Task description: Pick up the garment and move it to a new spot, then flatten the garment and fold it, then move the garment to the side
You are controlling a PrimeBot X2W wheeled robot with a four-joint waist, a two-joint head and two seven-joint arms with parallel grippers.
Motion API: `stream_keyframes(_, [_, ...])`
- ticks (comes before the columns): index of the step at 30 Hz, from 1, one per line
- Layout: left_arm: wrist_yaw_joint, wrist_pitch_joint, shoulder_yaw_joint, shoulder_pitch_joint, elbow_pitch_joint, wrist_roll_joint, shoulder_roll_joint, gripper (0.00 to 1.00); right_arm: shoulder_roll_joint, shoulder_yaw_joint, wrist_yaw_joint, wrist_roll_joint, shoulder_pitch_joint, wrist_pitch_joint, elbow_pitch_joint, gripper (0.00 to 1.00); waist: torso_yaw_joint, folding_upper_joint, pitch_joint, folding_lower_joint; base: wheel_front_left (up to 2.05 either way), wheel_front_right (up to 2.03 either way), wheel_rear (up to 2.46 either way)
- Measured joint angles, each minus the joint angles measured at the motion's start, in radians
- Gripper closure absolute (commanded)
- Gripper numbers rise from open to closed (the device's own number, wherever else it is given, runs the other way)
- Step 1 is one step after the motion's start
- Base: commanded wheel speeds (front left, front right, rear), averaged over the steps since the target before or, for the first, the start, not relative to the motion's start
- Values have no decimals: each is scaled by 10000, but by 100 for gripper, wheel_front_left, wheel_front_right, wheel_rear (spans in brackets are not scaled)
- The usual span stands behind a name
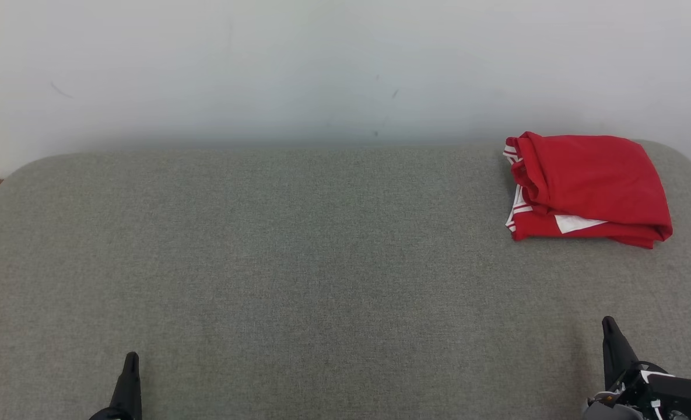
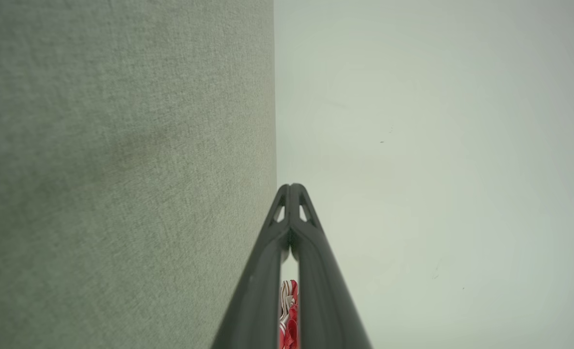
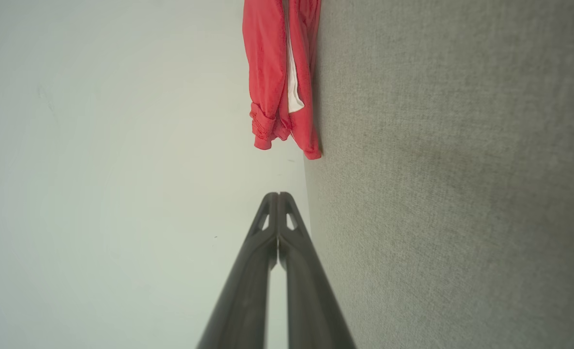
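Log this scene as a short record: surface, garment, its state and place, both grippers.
surface: grey fabric surface, pale wall behind it
garment: red garment with white trim, folded into a compact stack
garment place: far right of the surface, near its back edge
left arm: left gripper shut, holding nothing, at the near left
right arm: right gripper shut, holding nothing, at the near right
contact: neither gripper touches the garment
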Motion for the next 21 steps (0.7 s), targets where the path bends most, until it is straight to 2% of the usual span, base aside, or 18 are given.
stream_keyframes(21, [0,0,0,-1,0,0,0,100,13,-31,0,-17,-3,27,2,100,0,0,0,0,0,0,0])
